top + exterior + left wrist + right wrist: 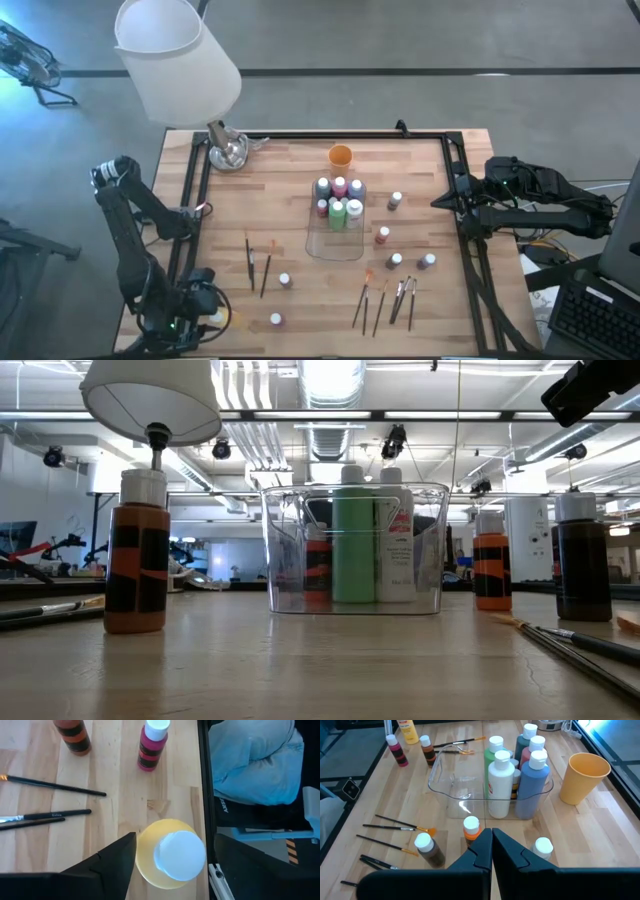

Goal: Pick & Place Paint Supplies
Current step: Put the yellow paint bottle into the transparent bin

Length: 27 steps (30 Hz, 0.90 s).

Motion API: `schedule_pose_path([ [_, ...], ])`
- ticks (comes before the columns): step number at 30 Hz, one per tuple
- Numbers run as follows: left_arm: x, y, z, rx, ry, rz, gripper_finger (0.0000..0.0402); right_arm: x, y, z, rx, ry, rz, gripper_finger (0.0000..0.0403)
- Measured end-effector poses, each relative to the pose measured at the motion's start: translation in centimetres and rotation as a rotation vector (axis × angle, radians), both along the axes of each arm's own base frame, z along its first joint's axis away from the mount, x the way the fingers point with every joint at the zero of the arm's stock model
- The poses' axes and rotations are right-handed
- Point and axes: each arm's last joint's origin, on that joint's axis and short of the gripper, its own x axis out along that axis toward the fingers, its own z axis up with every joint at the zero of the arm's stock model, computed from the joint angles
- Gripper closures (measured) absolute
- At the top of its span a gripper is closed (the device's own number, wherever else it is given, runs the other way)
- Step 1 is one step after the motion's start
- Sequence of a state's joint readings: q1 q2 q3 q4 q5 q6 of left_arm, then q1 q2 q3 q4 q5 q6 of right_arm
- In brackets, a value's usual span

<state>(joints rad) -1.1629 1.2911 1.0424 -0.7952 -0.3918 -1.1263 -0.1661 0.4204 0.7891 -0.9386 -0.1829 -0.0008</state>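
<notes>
A yellow paint bottle [172, 852] with a white cap stands near the table's near left corner [216, 318]. My left gripper [203, 303] is over it, open and slanting down, with one finger on each side of the bottle. A clear tray [335, 240] mid-table holds several paint bottles [340, 200] at its far end. More bottles [396, 260] and paintbrushes [385, 300] lie loose on the wood. My right gripper [437, 203] is shut and empty, held above the table's right edge. My left gripper has one dark finger [117, 857] right beside the yellow bottle's side [142, 855]; I cannot tell whether it touches. The other finger stands off it. The bottle stands upright on the table.
An orange cup [340, 155] stands beyond the tray. A lamp [180, 60] with its base [228, 150] occupies the far left corner. Three brushes [257, 265] and two small bottles [285, 281] lie near my left gripper. Someone's blue clothing [255, 765] shows past the table's near rail.
</notes>
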Motion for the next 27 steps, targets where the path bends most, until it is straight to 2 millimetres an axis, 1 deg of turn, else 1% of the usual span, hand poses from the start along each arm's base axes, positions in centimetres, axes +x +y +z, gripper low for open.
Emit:
schedule_pose_path([
  [10, -0.02, 0.13, -0.16, 0.031, -0.009, -0.017, 0.0172, 0.00, 0.00, 0.00, 0.000, 0.000, 0.000, 0.0394],
  [16, -0.08, 0.36, -0.85, 0.055, -0.012, -0.012, 0.0205, 0.00, 0.00, 0.00, 0.000, 0.000, 0.000, 0.0394],
  [27, -0.05, 0.34, -0.81, 0.066, -0.027, -0.029, 0.0252, 0.00, 0.00, 0.00, 0.000, -0.001, 0.000, 0.0394],
])
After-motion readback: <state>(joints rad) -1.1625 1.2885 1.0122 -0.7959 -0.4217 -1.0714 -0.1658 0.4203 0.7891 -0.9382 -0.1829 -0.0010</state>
